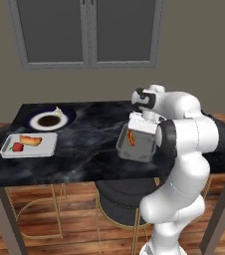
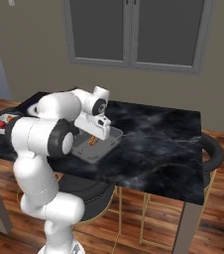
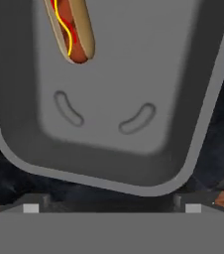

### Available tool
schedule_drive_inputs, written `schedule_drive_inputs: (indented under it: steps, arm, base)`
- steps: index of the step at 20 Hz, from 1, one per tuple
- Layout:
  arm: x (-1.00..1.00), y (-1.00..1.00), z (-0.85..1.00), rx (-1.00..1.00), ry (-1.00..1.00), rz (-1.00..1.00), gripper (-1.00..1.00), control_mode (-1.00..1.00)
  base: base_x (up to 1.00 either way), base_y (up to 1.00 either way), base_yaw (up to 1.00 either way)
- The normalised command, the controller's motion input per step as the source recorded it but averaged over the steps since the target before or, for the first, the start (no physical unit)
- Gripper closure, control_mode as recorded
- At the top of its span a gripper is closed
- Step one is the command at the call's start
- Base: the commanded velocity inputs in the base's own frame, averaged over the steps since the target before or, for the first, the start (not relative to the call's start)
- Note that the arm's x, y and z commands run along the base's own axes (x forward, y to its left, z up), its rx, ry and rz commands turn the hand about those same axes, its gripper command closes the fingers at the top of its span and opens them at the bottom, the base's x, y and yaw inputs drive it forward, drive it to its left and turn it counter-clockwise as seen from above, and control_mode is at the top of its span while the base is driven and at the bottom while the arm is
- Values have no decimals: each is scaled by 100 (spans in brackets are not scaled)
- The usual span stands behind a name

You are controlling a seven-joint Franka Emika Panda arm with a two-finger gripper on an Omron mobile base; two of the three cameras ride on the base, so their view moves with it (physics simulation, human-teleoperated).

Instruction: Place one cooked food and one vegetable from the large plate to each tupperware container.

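Hot dog (image 3: pixel 70 31) cropped at frame top

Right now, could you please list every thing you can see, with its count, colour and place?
darker grey tupperware container: one, near edge of the table, under the hand
hot dog: one, tan bun with red and yellow lines, lying inside the darker container
pale tupperware container: one, grey-white, left end of the table
red food piece: one, in the pale container
orange-brown food piece: one, beside the red one
large plate: one, dark rim, behind the pale container
white wedge: one, on the plate
table: one, black marble
window: one, grey frame, back wall
gripper: one, open, above the darker container
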Motion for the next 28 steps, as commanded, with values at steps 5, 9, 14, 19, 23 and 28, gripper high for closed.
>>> schedule_drive_inputs:
  steps: [5, 9, 14, 19, 23, 28]
  arm:
    - [-64, 0, 92, -3, 0, -8, -100, -100]
    - [-84, 0, 61, -6, 1, 6, -100, -100]
    - [-73, 3, 48, 0, -1, 11, -100, -100]
    - [-25, 12, 22, -3, -26, 7, -100, -100]
    - [-18, 28, 13, -8, -32, 4, -100, -100]
    - [-6, 5, 3, -2, -7, 1, -100, 100]
  base:
    - [0, 0, 0]
    - [0, 0, 0]
    - [0, 0, 0]
    - [0, 0, 0]
    - [0, 0, 0]
    - [-62, 60, 3]
